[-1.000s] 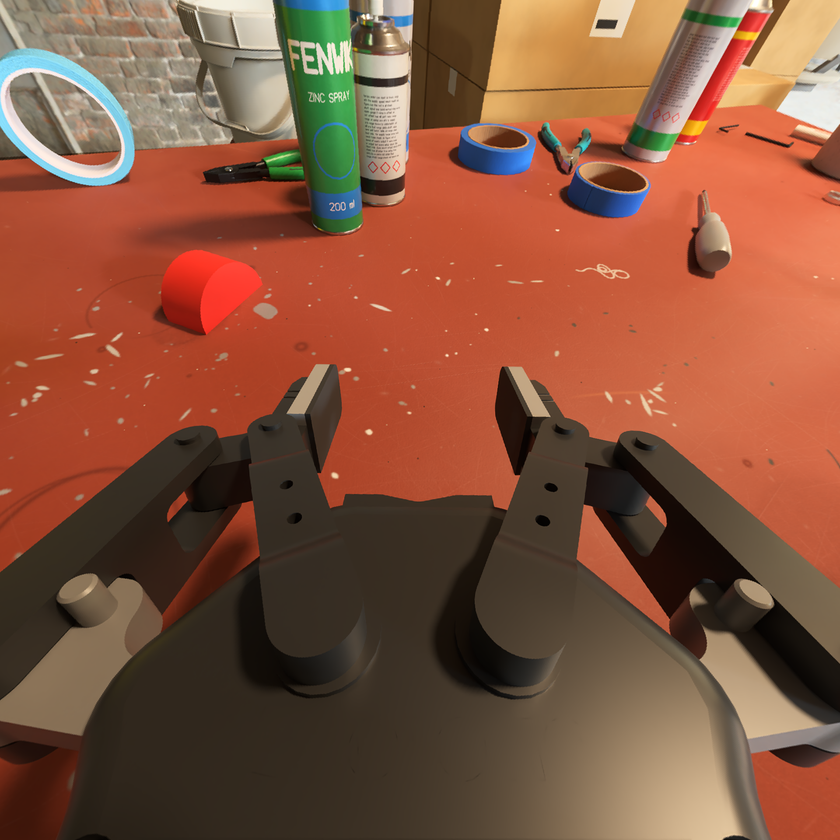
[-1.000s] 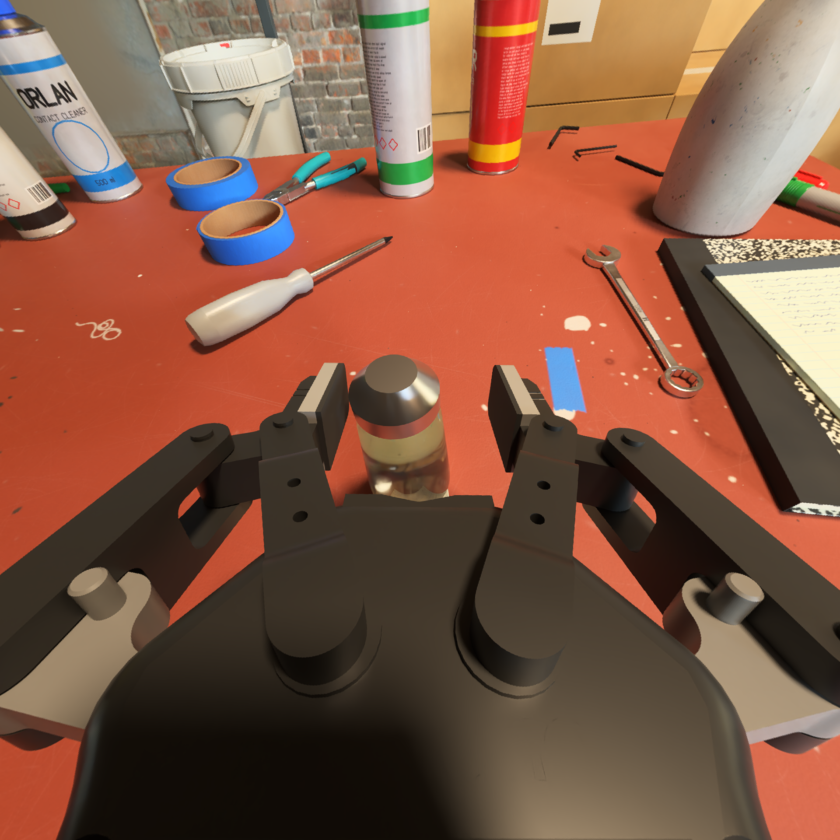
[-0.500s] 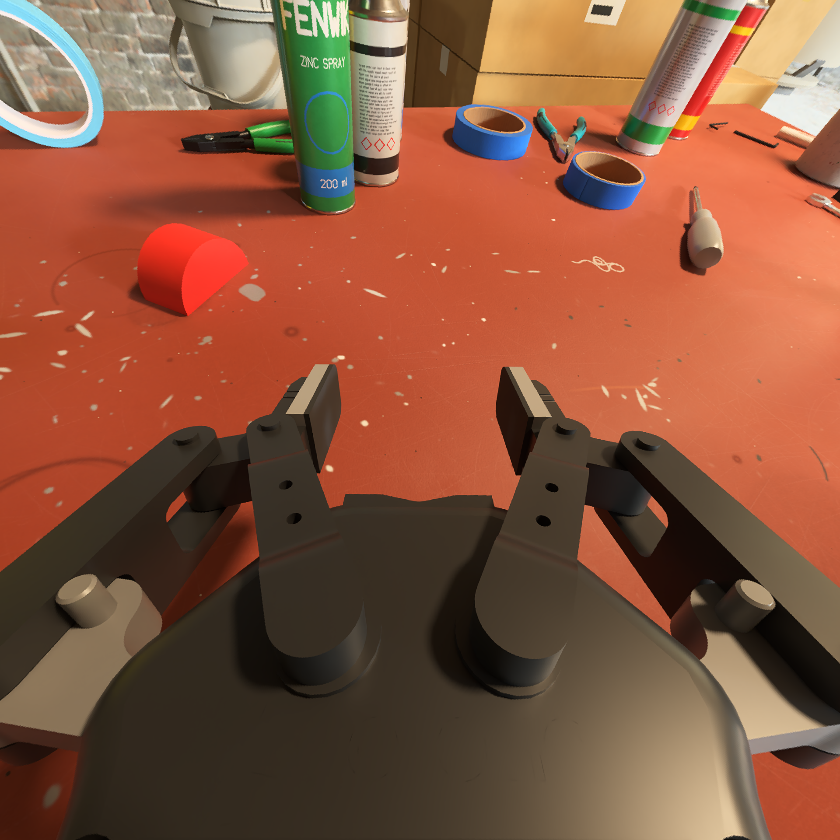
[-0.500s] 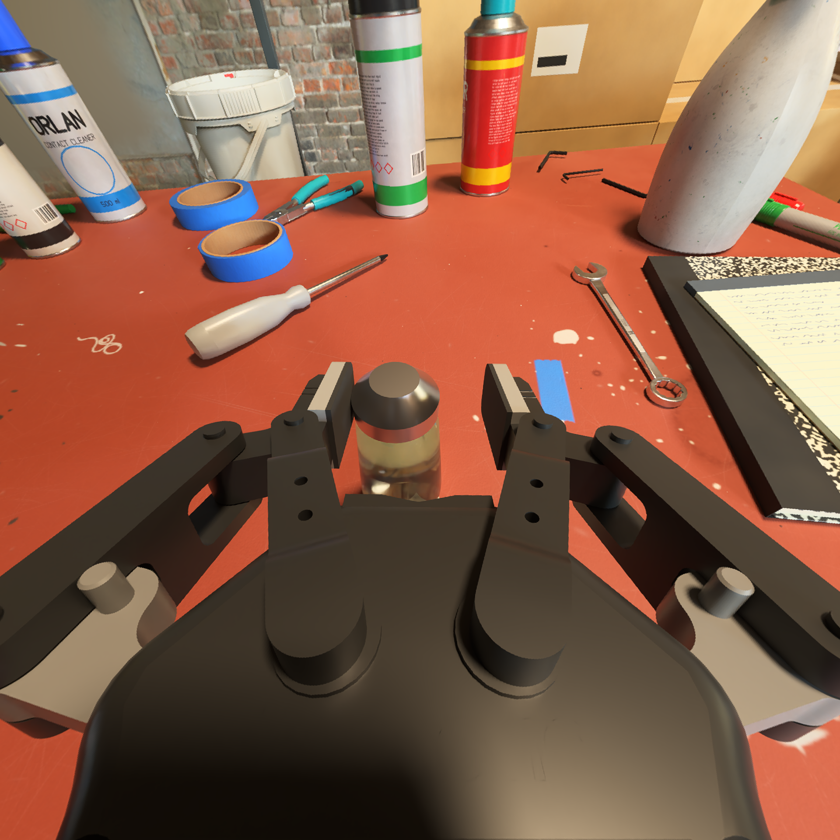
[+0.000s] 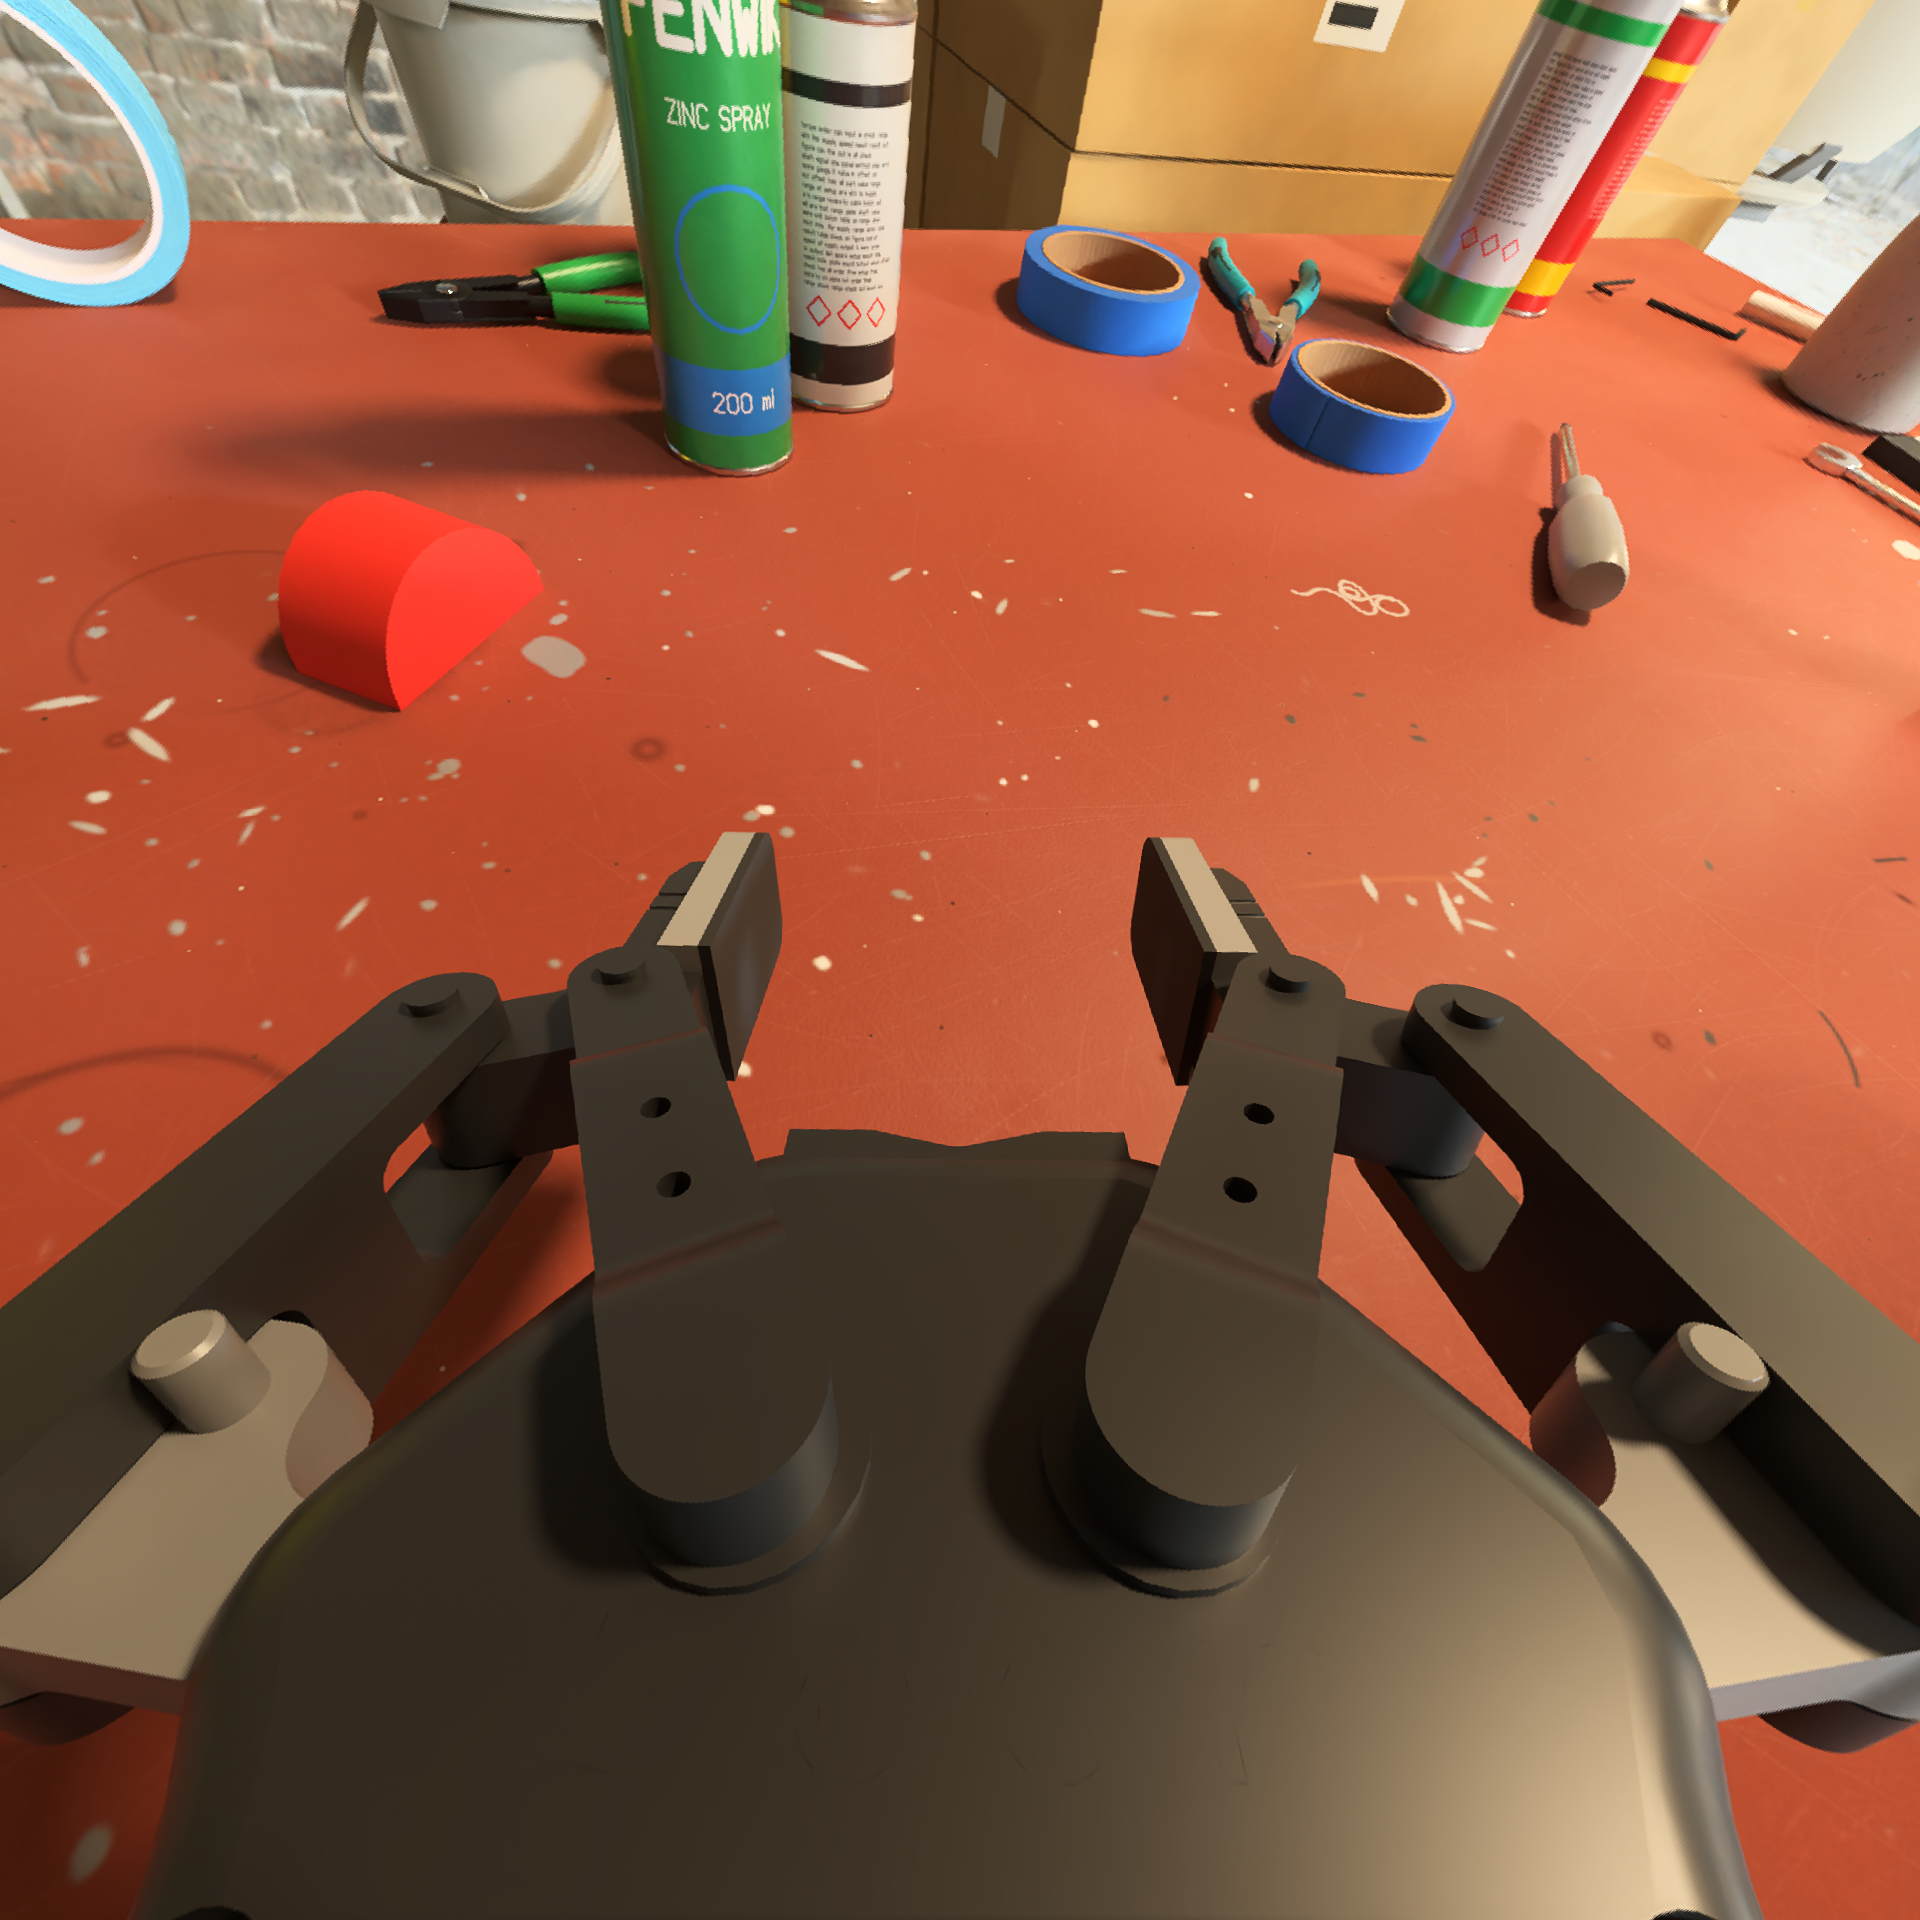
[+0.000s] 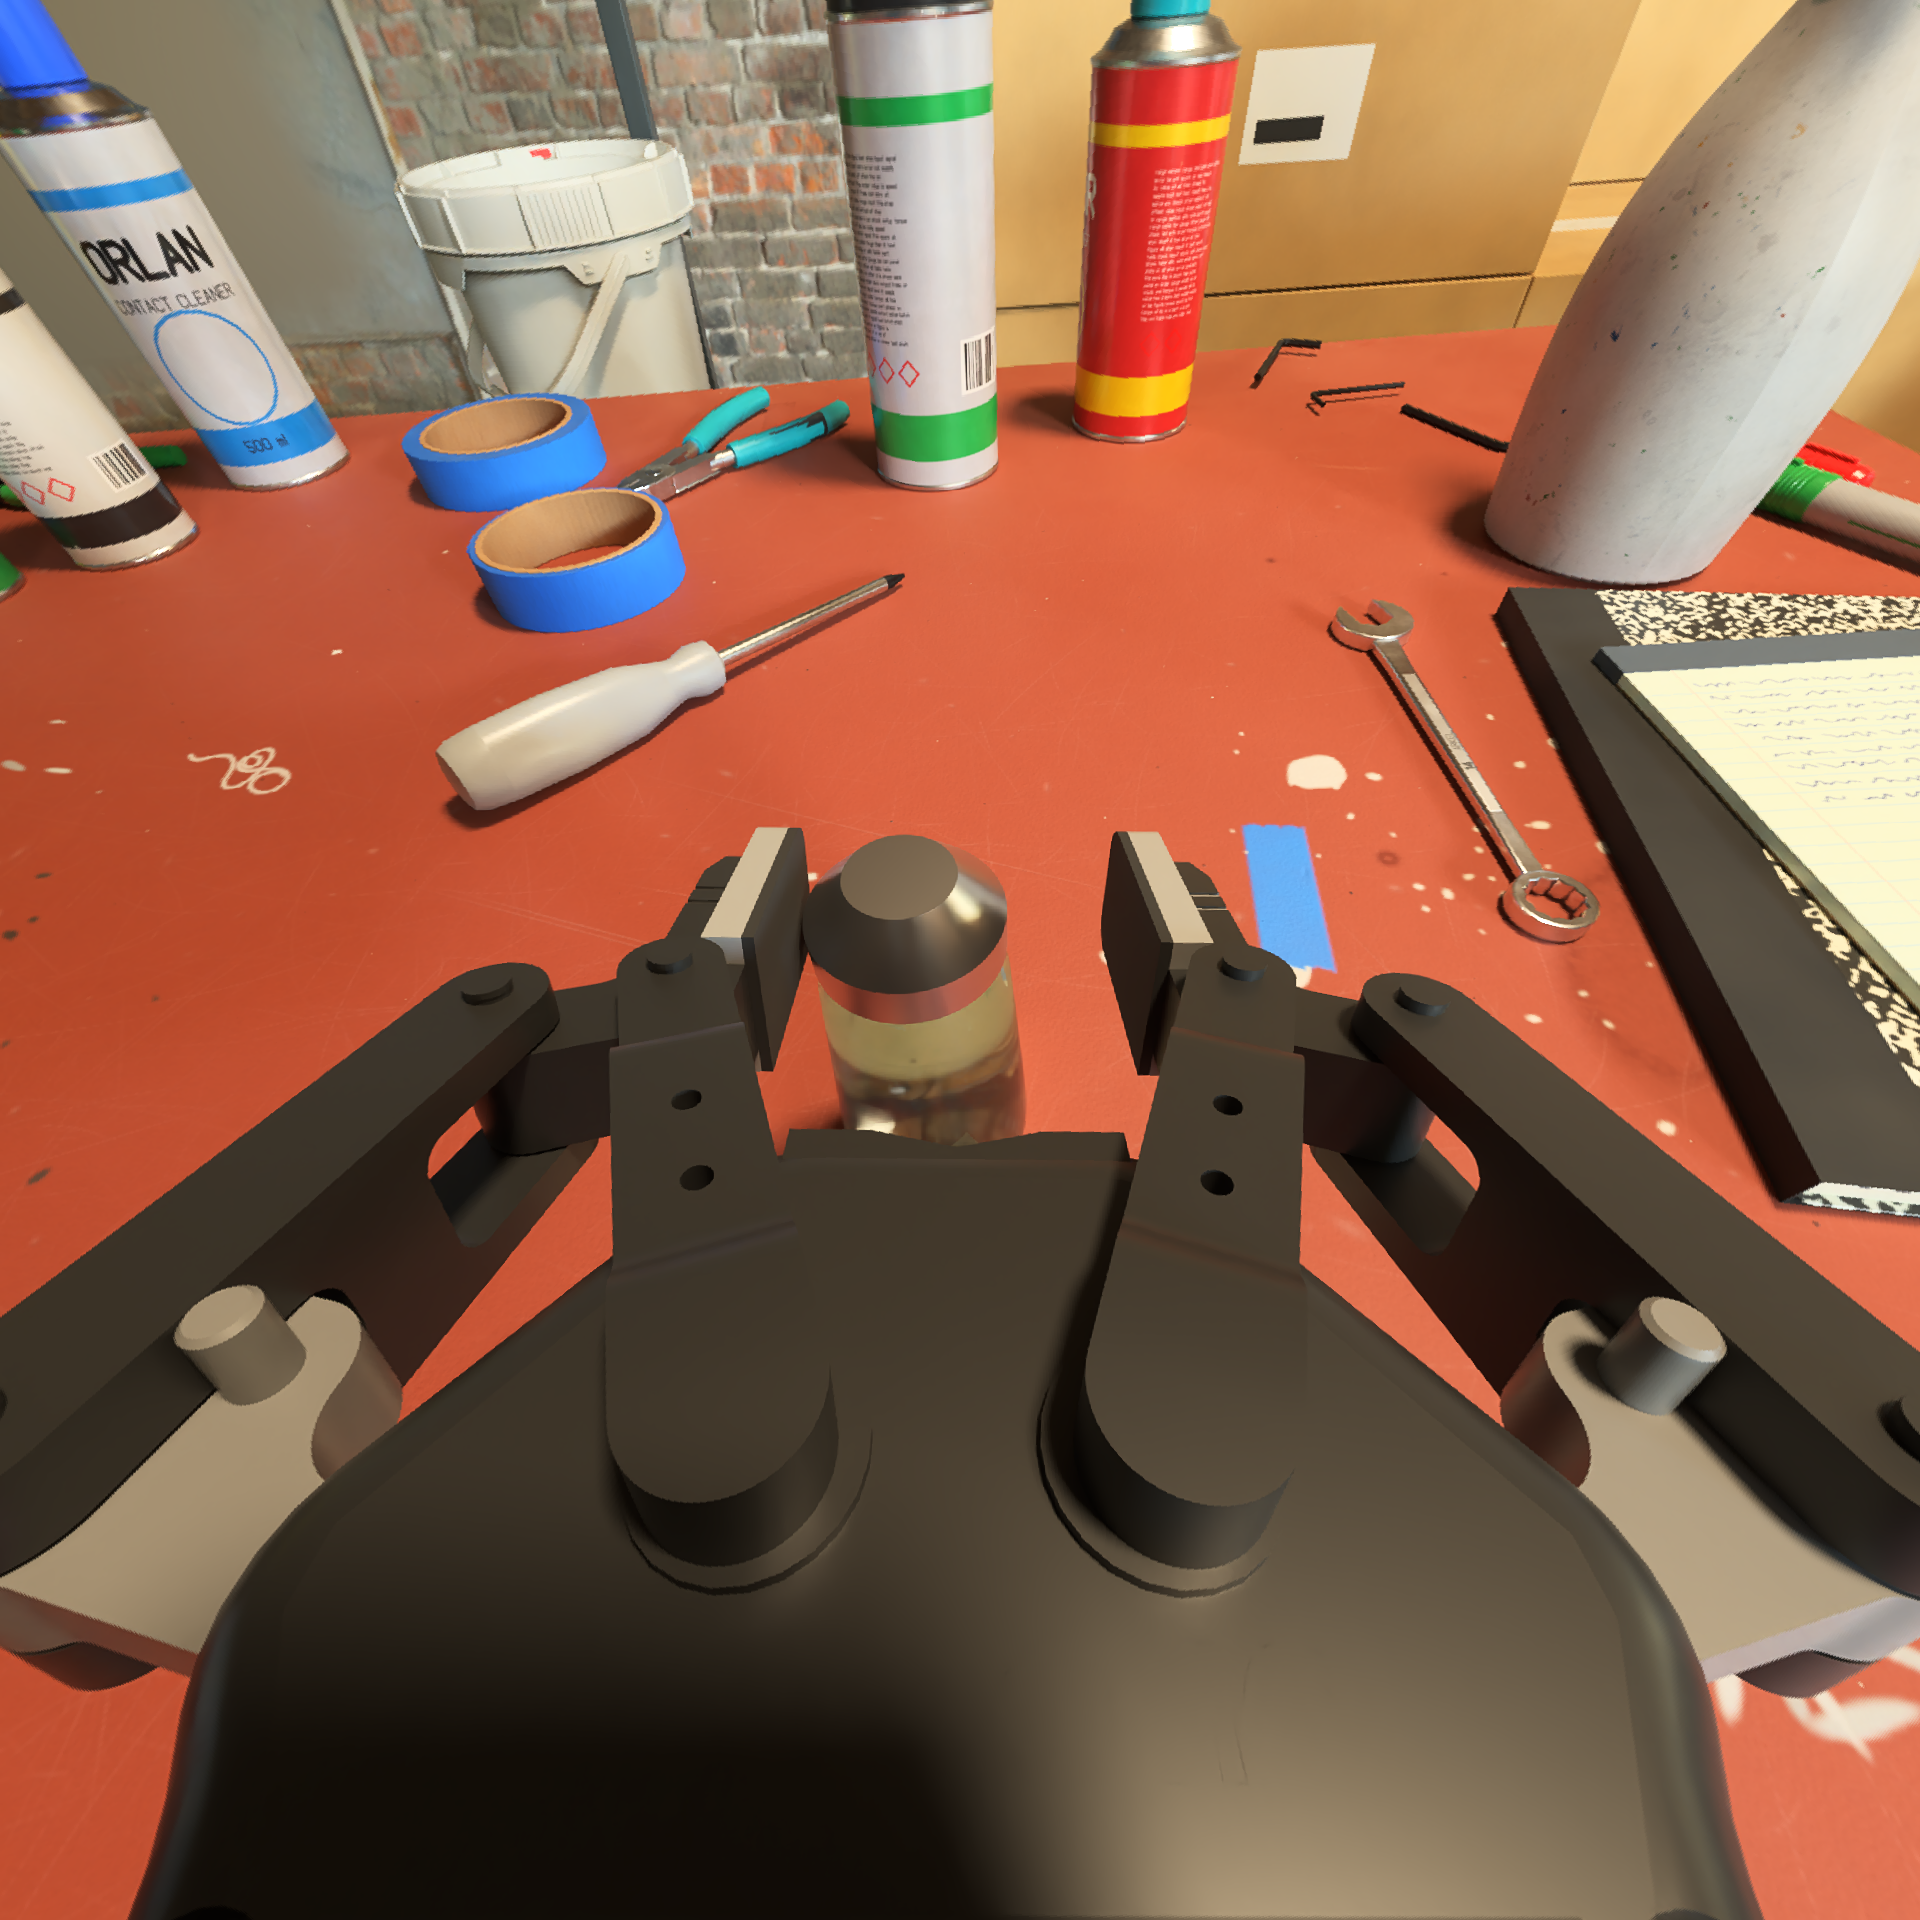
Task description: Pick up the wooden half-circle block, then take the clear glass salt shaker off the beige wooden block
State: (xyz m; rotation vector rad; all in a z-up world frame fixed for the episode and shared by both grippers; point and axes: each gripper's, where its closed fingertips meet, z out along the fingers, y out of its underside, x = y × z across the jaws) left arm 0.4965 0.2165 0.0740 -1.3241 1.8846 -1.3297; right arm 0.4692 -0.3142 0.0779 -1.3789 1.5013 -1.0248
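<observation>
Since the earlier frames, both wrists are showing changed scenes: the red half-circle block is sitting a little farther left in the left wrist view than half a second ago, and the right gripper's fingers are standing closer to the salt shaker than a second ago.

Over the red-orange table, the left gripper is hovering with its fingers spread wide apart and nothing between them. That block is resting on its flat side, ahead and to the left of these fingers, well apart from them. Beyond it, a green spray can and a white spray can are standing side by side, with green-handled pliers lying to their left. Two blue tape rolls are lying farther right, teal pliers between them.

In the right wrist view, the jaws are parted around the shaker, which is standing upright with its metal cap between the pads. The left finger is sitting just beside or against the cap; the right one is standing clear of it. Whatever the shaker is standing on is hidden behind the gripper body. A white-handled screwdriver is lying ahead to the left, a strip of blue tape and a wrench to the right, beside a notebook.
</observation>
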